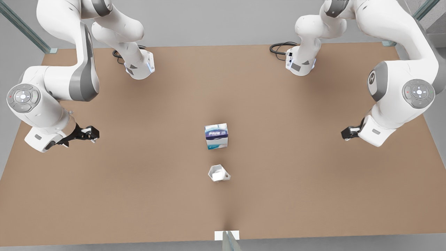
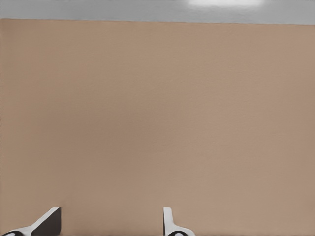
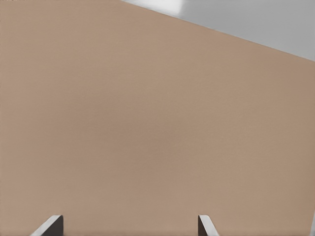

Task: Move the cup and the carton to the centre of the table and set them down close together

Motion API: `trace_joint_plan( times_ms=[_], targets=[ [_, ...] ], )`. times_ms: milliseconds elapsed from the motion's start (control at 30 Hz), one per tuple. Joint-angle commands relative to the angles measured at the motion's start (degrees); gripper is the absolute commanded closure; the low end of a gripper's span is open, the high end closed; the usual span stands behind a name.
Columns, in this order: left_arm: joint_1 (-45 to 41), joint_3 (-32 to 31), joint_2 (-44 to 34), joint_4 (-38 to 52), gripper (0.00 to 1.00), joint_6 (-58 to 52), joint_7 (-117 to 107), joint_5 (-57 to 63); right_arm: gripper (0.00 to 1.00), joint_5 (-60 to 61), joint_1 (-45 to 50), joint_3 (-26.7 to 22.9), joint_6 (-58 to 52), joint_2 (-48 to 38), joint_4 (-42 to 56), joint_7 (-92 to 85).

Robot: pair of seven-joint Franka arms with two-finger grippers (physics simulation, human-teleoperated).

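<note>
Left hand [image 2: 112, 216] and right hand [image 3: 129, 221] each hold their fingers spread above bare desk [image 1: 139, 195] in the wrist views. The front view adds the white carton [image 1: 216, 136] with its dark blue band, upright at the desk's centre. The pale faceted cup [image 1: 218, 173] stands near it but apart, toward the near edge. A side hand [image 1: 91, 133] hovers well off at the front view's left, and an opposite hand [image 1: 349, 133] at its right. I cannot tell which is which.

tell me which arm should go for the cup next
Neither clearly: the cup sits about midway between the front view's left-side gripper and right-side gripper. Which one is the robot's left, I can't tell.
</note>
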Motion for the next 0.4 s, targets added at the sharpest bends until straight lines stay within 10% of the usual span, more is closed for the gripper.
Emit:
trace_joint_plan(
  times_ms=[0,367],
  targets=[
    [0.0,-0.1,0.1,0.1,0.0,0.0,0.1,1.4,0.0,0.0,0.0,-0.1,0.0,0.0,0.0,0.0],
    [1.3,-3.8,0.5,1.5,0.0,-2.3,5.1,-3.1,0.0,0.0,0.1,-0.1,0.8,-0.1,-0.1,0.0]
  ],
)
